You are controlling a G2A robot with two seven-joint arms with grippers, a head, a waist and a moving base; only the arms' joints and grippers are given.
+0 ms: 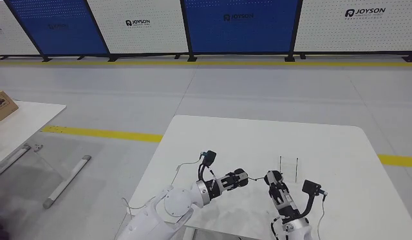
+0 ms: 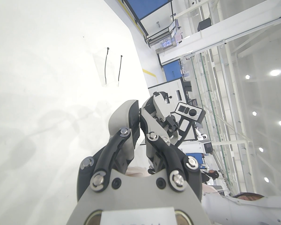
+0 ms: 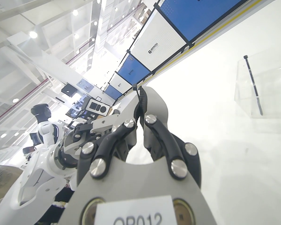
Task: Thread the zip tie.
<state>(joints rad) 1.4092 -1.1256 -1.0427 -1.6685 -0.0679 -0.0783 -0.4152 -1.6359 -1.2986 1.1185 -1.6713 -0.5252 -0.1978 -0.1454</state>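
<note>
A thin black zip tie spans the short gap between my two grippers, low over the front of the white table. My left gripper is shut, its pads pressed together on one end of the tie. My right gripper is shut on the other end, and the tie's square head sticks out past its fingertips. The grippers are angled toward each other, a short gap apart. In the left wrist view the right gripper sits just behind the left fingertips.
Two spare black zip ties lie flat on a clear holder just beyond the right gripper; they appear as zip ties in the left wrist view. A second white table stands far left.
</note>
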